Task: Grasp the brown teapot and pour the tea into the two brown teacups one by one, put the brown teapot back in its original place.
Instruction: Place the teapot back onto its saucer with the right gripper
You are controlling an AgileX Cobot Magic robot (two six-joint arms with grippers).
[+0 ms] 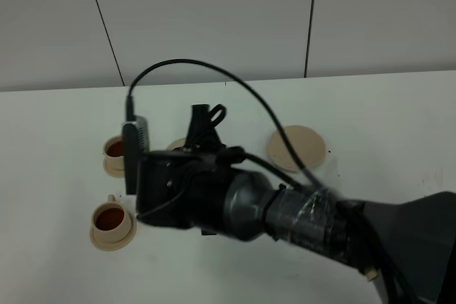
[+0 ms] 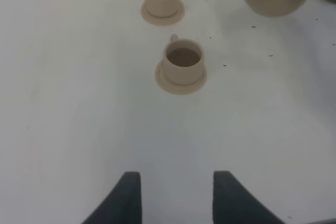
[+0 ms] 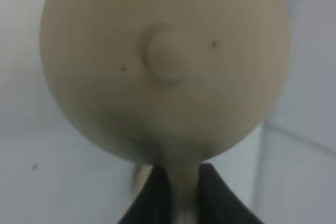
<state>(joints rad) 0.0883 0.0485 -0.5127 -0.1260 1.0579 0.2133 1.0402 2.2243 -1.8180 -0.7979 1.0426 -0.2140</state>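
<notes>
Round tan clay teapot (image 3: 165, 66), smooth and dull, small knob on the lid, up close in the right wrist view. Held up off the white table (image 1: 356, 105), a little way from the two cups, spout toward them. Near cup (image 1: 111, 219) and far cup (image 1: 114, 149) each on a little saucer, both with dark tea inside. Wide flat saucer (image 1: 297, 147) bare, farther right on the table. Teapot almost all hidden behind the big dark arm in the high view; only a sliver seen. Cut off at the edge in the left wrist view too. Right gripper (image 3: 176, 192) closed tight on the teapot handle. Left gripper (image 2: 176, 195) low over the table, fingers spread apart, holding nothing.
</notes>
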